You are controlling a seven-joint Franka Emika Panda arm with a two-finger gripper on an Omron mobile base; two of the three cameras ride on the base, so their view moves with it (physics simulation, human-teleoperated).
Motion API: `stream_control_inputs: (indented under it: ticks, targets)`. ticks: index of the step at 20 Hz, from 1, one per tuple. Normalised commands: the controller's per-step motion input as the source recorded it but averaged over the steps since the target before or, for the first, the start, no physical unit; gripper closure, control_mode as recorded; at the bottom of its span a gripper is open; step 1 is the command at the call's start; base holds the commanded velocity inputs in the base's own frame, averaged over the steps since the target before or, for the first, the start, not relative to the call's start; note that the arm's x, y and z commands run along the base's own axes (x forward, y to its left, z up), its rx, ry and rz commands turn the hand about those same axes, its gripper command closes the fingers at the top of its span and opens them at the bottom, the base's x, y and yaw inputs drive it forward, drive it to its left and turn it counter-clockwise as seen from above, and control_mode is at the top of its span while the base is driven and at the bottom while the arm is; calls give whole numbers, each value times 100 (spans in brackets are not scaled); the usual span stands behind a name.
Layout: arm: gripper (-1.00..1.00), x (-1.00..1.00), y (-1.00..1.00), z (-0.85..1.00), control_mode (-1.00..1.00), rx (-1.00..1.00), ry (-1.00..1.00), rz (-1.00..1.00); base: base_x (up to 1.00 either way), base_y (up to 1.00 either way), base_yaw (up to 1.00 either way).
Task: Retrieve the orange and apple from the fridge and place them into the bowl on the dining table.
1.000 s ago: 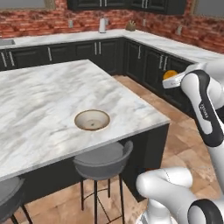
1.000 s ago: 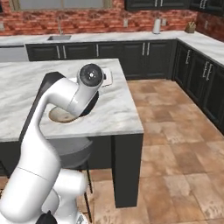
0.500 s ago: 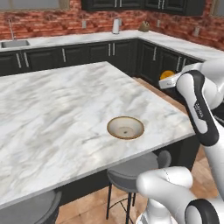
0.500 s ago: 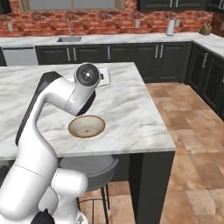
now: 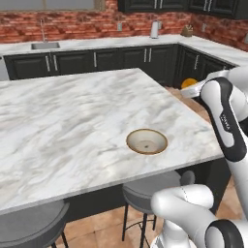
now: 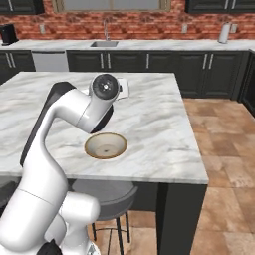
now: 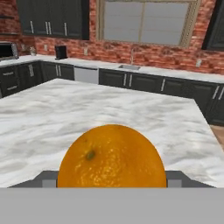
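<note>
Hand view has the orange (image 7: 112, 156) large and close at the bottom, sitting between the two dark finger tips (image 7: 47, 178) of the claw (image 7: 112, 181) — the claw is clamped on it, one tip showing at each side of the fruit. Beyond the orange stretches the white, grey-veined marble tabletop (image 7: 87, 109) of the dining table, and past that dark cabinets, a sink under a window (image 7: 146, 22) and a red brick wall. From the left base view the orange (image 5: 189, 83) peeks out as a small yellow-orange shape at the end of the white arm (image 5: 224, 121), held up in the air off the right edge of the tabletop (image 5: 72, 121). The bowl (image 5: 147, 141) stands on the marble near that same corner, tan-rimmed, pale inside, with nothing in it, and well apart from the orange. Grey round stools (image 5: 150, 191) are tucked under the near edge. In the right base view the arm's wrist (image 6: 105, 89) hangs above the tabletop (image 6: 159, 124) just behind the bowl (image 6: 105, 146) — the orange itself is hidden by the arm there.
</note>
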Motion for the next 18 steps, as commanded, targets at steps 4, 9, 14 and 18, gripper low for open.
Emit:
stream_control_inputs:
  ticks: [4,9,14,18]
  targets:
    - [100,0,0,0,100,0,0,0,37,0,4]
    - [100,3,20,-8,-100,-7,18,-5,0,0,0]
    - [100,8,23,-39,-100,-15,30,-5,0,0,0]
    - [100,5,18,-65,-100,-11,34,0,0,0,0]
